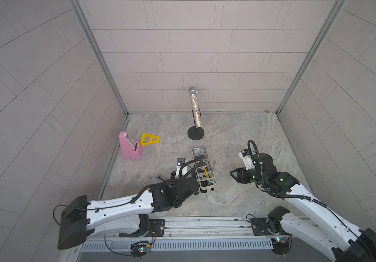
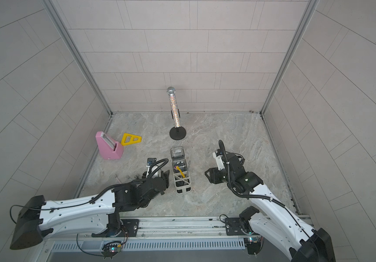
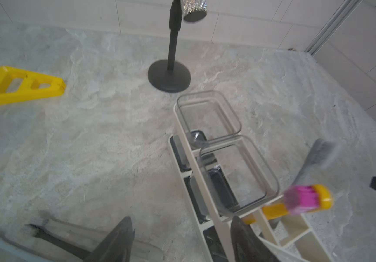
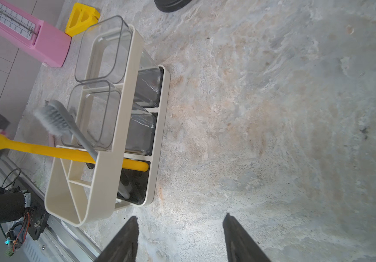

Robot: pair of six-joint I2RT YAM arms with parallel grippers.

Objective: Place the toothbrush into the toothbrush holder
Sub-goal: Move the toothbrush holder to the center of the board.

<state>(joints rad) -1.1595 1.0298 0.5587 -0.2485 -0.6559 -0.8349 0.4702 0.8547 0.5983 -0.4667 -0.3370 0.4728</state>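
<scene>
The cream toothbrush holder (image 1: pixel 207 188) (image 2: pixel 183 188) (image 3: pixel 197 172) (image 4: pixel 105 172) stands mid-table with clear boxes at its far end. A yellow toothbrush (image 1: pixel 206 174) (image 2: pixel 180 172) (image 3: pixel 273 209) (image 4: pixel 35 148) with pink bristles leans in its near compartment, head up. A grey toothbrush (image 3: pixel 314 158) (image 4: pixel 69 122) leans beside it. My left gripper (image 1: pixel 192 175) (image 2: pixel 164 175) (image 3: pixel 182 226) is open right beside the holder's left side, holding nothing; one fingertip is close to the yellow handle. My right gripper (image 1: pixel 233 174) (image 2: pixel 207 174) (image 4: pixel 180 220) hangs open over bare table right of the holder.
Several more toothbrushes (image 1: pixel 150 179) (image 3: pixel 46 233) lie on the table left of my left gripper. A pink wedge block (image 1: pixel 130 146) and a yellow triangular piece (image 1: pixel 150 138) sit at the left wall. A black microphone stand (image 1: pixel 195 135) stands behind the holder.
</scene>
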